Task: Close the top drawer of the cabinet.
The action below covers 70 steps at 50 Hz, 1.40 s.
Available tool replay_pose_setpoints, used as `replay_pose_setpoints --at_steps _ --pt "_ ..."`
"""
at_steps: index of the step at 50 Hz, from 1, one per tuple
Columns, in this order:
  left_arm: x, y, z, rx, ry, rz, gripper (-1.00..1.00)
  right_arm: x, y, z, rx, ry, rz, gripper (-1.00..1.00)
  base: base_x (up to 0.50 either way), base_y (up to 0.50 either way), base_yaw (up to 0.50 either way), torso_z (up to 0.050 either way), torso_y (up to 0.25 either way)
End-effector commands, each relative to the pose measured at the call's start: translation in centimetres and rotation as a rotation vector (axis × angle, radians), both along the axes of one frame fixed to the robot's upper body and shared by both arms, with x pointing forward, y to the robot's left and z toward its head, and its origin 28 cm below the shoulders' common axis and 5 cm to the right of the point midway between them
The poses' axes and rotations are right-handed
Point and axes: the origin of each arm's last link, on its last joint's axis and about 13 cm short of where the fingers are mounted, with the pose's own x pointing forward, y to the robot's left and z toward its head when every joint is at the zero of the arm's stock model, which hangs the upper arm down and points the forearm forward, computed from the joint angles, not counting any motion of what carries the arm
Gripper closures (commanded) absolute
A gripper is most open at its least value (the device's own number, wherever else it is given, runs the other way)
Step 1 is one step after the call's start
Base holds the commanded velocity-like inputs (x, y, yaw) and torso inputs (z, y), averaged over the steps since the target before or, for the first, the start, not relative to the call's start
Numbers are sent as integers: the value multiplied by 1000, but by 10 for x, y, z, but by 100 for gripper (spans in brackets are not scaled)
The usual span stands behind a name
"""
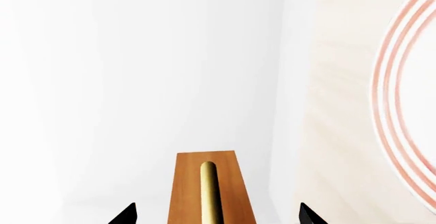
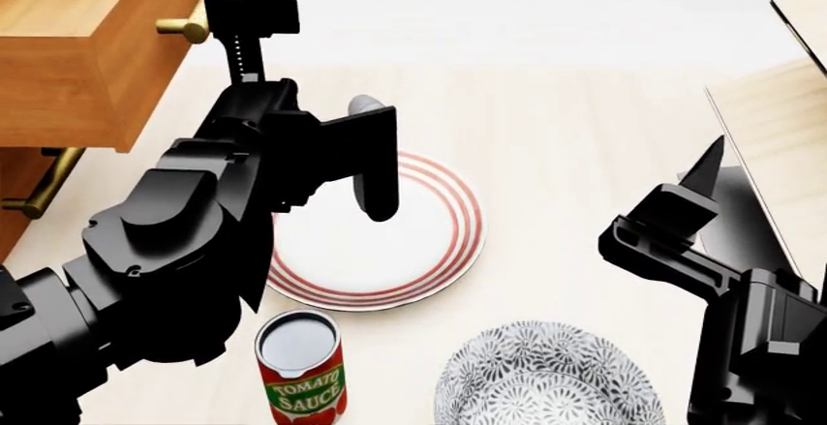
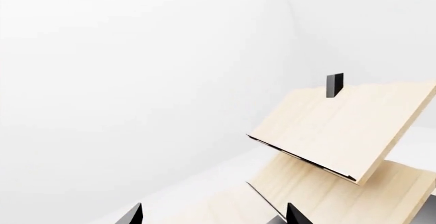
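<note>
The top drawer (image 2: pixel 91 57) stands pulled out of the orange-brown cabinet (image 2: pixel 15 214) at the head view's upper left. It shows a lighter wood inside and a brass bar handle (image 2: pixel 197 4). My left gripper (image 2: pixel 310 49) is open just right of that handle, with nothing in it. In the left wrist view the drawer front (image 1: pixel 187 193) and its handle (image 1: pixel 209 193) lie between the spread tips of my left gripper (image 1: pixel 218 215), a little ahead of them. My right gripper (image 2: pixel 685 188) is open and empty at the right, far from the cabinet; it also shows in the right wrist view (image 3: pixel 212 215).
A white plate with red rings (image 2: pixel 440 251) lies mid-table, partly behind my left arm; it also shows in the left wrist view (image 1: pixel 409 106). A tomato sauce can (image 2: pixel 300 367) and a patterned bowl (image 2: pixel 543 377) are near. A pale slanted rack (image 2: pixel 776 125) stands at the right (image 3: pixel 340 127). A lower drawer handle (image 2: pixel 45 183) juts out.
</note>
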Motion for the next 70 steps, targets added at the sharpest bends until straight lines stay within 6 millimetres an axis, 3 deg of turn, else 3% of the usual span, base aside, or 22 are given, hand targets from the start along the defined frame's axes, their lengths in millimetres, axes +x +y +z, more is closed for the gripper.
replay_pose_setpoints --at_steps 1,10,20,46,70 --pt "0 3 -3 -28 3 27 -100 -2 0 2 -8 -16 -6 -100 0 0 0 0 0" --pt "2 23 -4 -250 -65 266 -100 -1 2 2 -4 -19 4 -100 0 0 0 0 0" --pt "2 40 3 -248 -104 413 -100 -3 6 5 -5 -19 14 -100 0 0 0 0 0" --pt "7 74 -3 -171 -69 523 -100 -10 5 13 5 -46 15 -100 0 0 0 0 0" --pt "8 109 12 -138 -100 623 -100 -15 4 17 -2 -64 19 -100 0 0 0 0 0"
